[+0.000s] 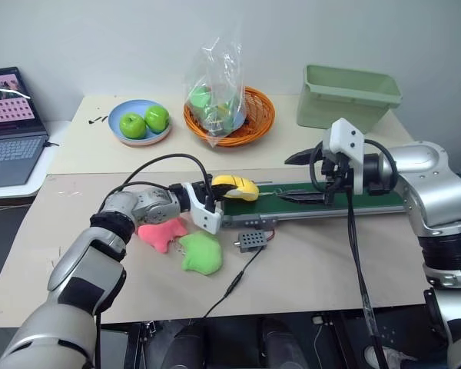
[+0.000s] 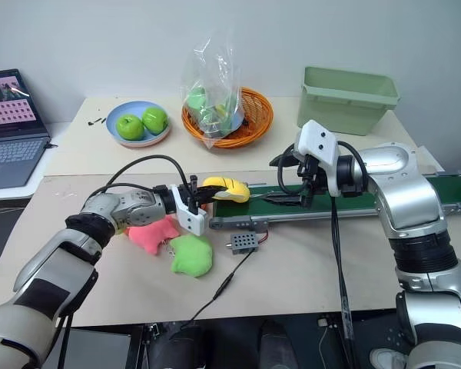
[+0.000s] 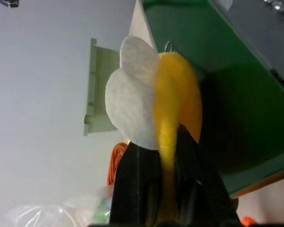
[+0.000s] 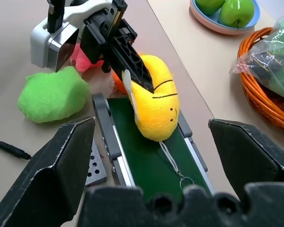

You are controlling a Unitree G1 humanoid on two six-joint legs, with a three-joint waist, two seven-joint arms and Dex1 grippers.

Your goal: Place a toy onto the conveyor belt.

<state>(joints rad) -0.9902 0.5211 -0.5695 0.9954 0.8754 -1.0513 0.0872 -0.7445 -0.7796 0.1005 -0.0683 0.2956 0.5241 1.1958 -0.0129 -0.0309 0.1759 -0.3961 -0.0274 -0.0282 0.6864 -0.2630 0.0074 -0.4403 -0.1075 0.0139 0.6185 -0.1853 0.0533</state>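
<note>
The toy (image 1: 237, 187), a yellow oval plush with a white tag, is pinched between the black fingers of my left gripper (image 1: 213, 200), which is shut on it. It hangs right at the left end of the conveyor belt (image 1: 384, 201), a narrow dark green strip between grey rails. In the right wrist view the toy (image 4: 154, 106) lies over the belt's (image 4: 146, 163) end roller; I cannot tell whether it rests on it. My right gripper (image 1: 298, 178) hovers open above the belt, a little to the right of the toy, holding nothing.
A pink plush (image 1: 161, 233) and a green plush (image 1: 201, 254) lie in front of the belt's left end, beside a small grey box (image 1: 250, 240) with a black cable. Behind stand a plate of green apples (image 1: 144, 123), an orange basket (image 1: 253, 127), a green bin (image 1: 346, 96) and a laptop (image 1: 11, 123).
</note>
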